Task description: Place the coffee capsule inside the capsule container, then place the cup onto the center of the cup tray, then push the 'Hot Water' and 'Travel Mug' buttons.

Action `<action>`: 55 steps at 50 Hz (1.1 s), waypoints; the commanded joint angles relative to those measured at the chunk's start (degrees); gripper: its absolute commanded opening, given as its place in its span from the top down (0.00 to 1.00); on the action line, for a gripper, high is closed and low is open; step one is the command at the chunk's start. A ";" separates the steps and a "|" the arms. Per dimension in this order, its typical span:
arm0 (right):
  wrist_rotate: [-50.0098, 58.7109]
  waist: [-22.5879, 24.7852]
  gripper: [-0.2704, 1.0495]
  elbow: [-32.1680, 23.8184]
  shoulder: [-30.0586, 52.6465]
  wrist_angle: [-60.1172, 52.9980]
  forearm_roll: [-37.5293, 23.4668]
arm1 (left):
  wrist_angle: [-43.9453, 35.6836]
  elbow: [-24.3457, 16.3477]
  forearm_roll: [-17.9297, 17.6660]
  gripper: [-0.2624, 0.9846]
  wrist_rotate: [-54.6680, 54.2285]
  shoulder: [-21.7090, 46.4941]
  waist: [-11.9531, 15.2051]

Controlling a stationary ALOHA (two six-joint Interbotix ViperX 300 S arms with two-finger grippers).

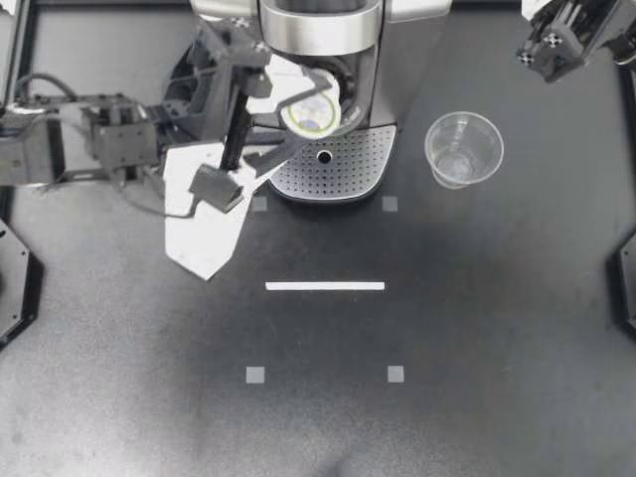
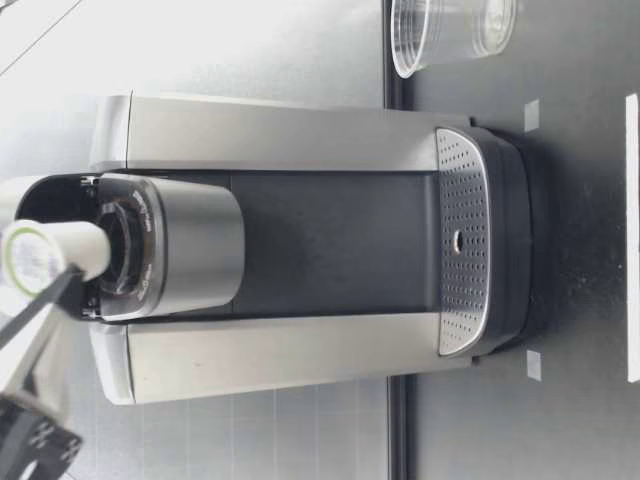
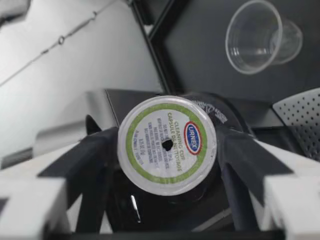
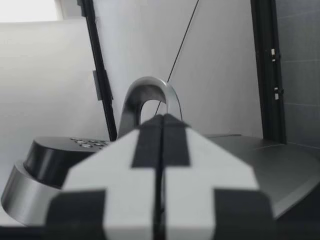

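1. Reference: every position below is given from the coffee machine, which stands at the far edge of the table.
2. My left gripper reaches in over the machine's head. Its two fingers press on opposite sides of the coffee capsule, so the capsule is clamped.
3. The capsule sits foil lid up, directly above the machine's capsule container. In the low view its base is at the container mouth. I cannot tell whether it touches the rim.
4. The capsule's lid has a small hole at its centre, seen in the left wrist view.
5. My right gripper hangs in the air off the machine's right side, well apart from it. In the right wrist view its fingers are pressed together with nothing between them.
6. The cup stands upright on the table just beside the machine's cup tray, on my right arm's side, clear of the tray.
7. A white strip lies on the table in front of the machine.
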 commanded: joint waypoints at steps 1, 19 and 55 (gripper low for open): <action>-0.09 0.00 0.75 -0.62 -0.70 -0.18 -0.09 | -0.18 -1.41 0.18 0.35 -0.18 -0.09 0.62; -0.09 -0.09 0.75 0.00 -0.62 -0.26 -0.09 | -1.23 -1.76 1.85 0.29 -3.52 1.76 1.85; 0.18 -0.09 0.75 -1.67 0.97 -0.53 0.26 | -3.43 0.53 8.26 0.18 -18.02 -2.20 -3.25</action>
